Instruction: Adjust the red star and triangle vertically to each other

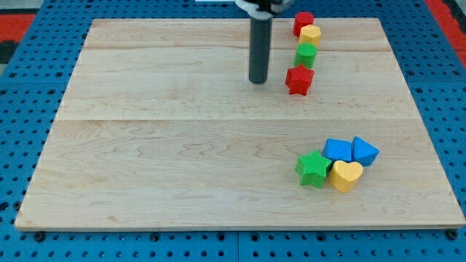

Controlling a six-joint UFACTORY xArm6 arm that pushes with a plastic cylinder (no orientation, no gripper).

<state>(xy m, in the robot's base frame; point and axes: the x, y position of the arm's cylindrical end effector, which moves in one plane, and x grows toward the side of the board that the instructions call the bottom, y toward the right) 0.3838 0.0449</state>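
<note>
The red star point(299, 79) lies near the view's top, right of centre, on the wooden board point(182, 160). The blue triangle point(364, 151) lies at the lower right, far below the star and to its right. My tip point(258, 81) rests on the board just left of the red star, with a small gap between them. The dark rod rises from it to the view's top edge.
Above the red star stand a green block point(306, 54), a yellow block point(310, 34) and a red block point(303, 22) in a column. Beside the blue triangle lie a blue block point(337, 151), a green star point(314, 168) and a yellow heart point(345, 175).
</note>
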